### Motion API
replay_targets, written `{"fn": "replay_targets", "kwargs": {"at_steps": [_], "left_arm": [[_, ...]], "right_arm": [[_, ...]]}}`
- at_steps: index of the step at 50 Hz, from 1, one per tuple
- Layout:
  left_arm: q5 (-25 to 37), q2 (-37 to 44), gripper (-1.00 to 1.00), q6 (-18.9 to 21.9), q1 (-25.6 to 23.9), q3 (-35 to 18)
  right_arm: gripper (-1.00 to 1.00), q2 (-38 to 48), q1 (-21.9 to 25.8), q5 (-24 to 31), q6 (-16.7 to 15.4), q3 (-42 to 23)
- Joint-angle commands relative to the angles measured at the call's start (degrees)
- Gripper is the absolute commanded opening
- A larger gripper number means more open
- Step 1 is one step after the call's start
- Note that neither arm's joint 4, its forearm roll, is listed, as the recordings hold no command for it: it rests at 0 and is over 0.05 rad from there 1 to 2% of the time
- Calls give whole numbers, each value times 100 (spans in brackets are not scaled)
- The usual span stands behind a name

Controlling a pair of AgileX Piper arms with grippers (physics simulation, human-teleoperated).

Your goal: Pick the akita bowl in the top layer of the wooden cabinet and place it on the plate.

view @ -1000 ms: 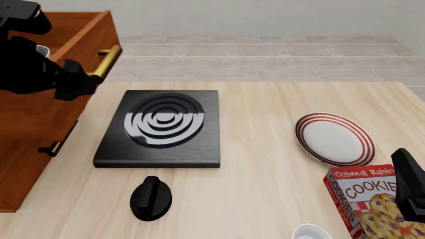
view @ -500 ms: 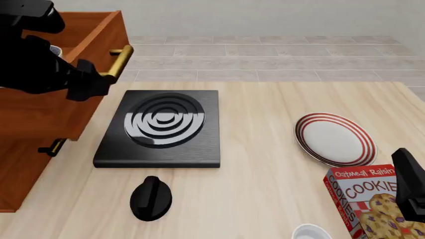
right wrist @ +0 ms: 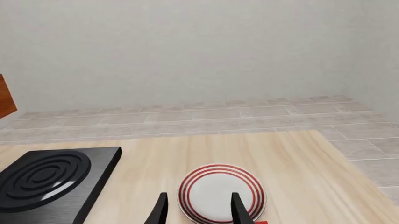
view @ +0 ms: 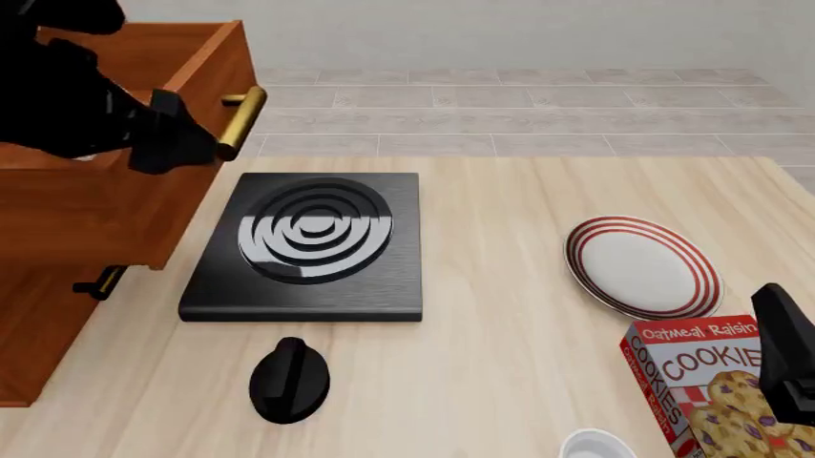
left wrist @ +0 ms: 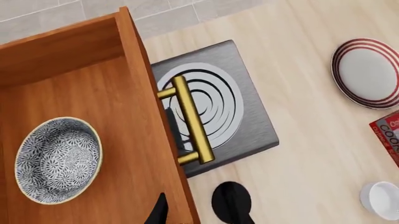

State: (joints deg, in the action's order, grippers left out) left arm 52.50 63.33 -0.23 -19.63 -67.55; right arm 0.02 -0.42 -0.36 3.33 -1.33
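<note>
**Drawer open, bowl not yet picked**

The top layer (view: 128, 143) of the wooden cabinet (view: 38, 315) is sitting pulled out at upper left of the front view, its brass handle (left wrist: 190, 119) overhanging the black stove (view: 305, 243). The akita bowl (left wrist: 57, 159) is lying inside that drawer, at left of the left wrist view, upright on the drawer floor and touching nothing else that shows. In the front view the bowl is hidden behind the left arm.

The left tool (view: 172, 138) is hovering at the drawer front, beside the handle. Two dark fingertips are showing, spread apart, at the bottom edge of the left wrist view, so it is open; nothing is visibly in it. It is not touching the bowl.

The right tool (right wrist: 198, 210) is idling low at the right of the surface (view: 510, 334), fingers spread apart and holding nothing, looking toward the plate (view: 643, 265). The plate is sitting bare at right of the front view, beside the cookie box (view: 707, 386). A black knob-like object (view: 289, 379) and a small white round object (view: 596, 446) are sitting along the bottom edge.

Progress, as judged: opening is done. Left to do: reaching into the drawer, grasping the bowl, lifting it clear of the drawer wall, carrying it across past the stove, setting it on the plate.
</note>
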Motion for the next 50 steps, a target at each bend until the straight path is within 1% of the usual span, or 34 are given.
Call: {"fn": "replay_targets", "kwargs": {"at_steps": [1,6,12,18,21,24,26,31,32,33,34,39,41,42,50], "left_arm": [[162,6,100,151,-11,-425],[239,67,100,207,19,-617],[249,139,100,236,60,-699],[366,265,100,394,219,-968],[380,293,100,416,237,-1000],[412,352,100,560,366,-1067],[504,432,100,707,516,-1240],[636,512,100,848,668,-1461],[625,521,100,983,773,-1448],[649,538,100,919,733,-1471],[650,570,100,1016,887,-1505],[737,611,100,1009,934,-1596],[776,655,100,988,953,-1678],[822,698,100,1033,1035,-1789],[1007,779,100,1135,1174,-2129]], "right_arm": [[100,0,2,-5,3,3],[100,0,4,-1,-3,1],[100,0,5,1,-8,-2],[100,0,11,4,-12,-3],[100,0,10,2,-16,-1],[100,-1,6,1,-16,-1],[100,-1,12,6,-21,0],[100,0,17,7,-22,2],[100,0,16,7,-23,0],[100,0,9,4,-21,-1],[100,0,-3,-3,-16,2],[100,7,-13,-3,-26,-12],[100,7,-13,-3,-31,-16],[100,0,-8,-1,-38,-8],[100,4,-5,3,-54,-20]]}}
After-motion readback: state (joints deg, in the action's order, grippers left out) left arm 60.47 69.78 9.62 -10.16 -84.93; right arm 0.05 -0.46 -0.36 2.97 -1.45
